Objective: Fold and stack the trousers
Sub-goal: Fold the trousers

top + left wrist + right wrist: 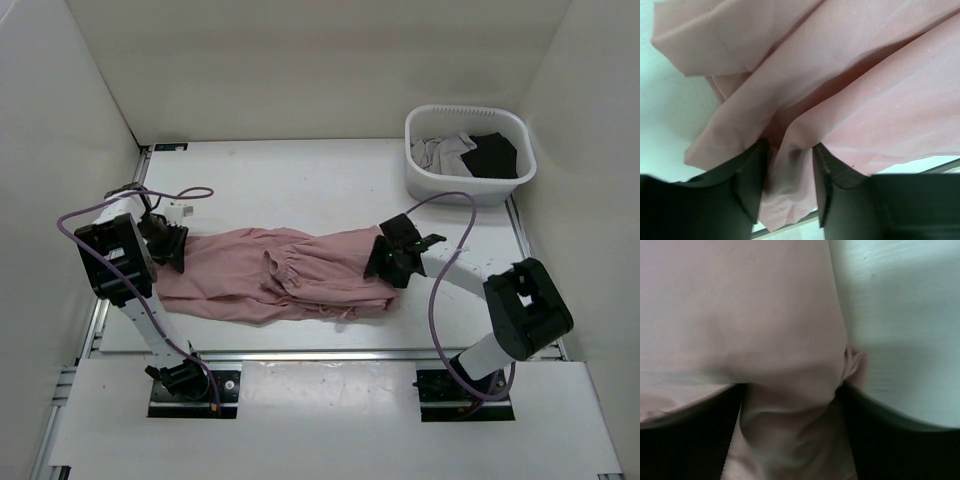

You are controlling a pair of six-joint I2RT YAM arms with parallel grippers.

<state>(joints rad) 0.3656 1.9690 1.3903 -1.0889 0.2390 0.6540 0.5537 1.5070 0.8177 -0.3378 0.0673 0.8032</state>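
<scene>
- The left end effector (790, 150) has a bunched fold of pink cloth between its fingers (752, 175). The creases run into the gap and the fold touches both sides, but the fingers are opening and the cloth is loose between them.
- The right end effector (790, 400) has its jaws set wide. A creased fold of cloth is drawn into the gap and the jaws are closing, so I take it as taking hold of the fabric.
- The trousers (290, 270) lie flat on the bench (300, 180), towards its near edge. They are stretched between the two arms, with each end under an end effector.
- Their long axis runs left to right across the bench. The left end effector (172, 245) is at the left end and the right end effector (385, 262) is at the right end.
- The gathered waist shows about midway along, so the garment looks already doubled over.
- Neither arm is nearer, since each is on its own end. A further fold would probably carry one end along that axis towards the other.
- The basket (470, 112), at the far right corner, stands well apart from the trousers.
</scene>
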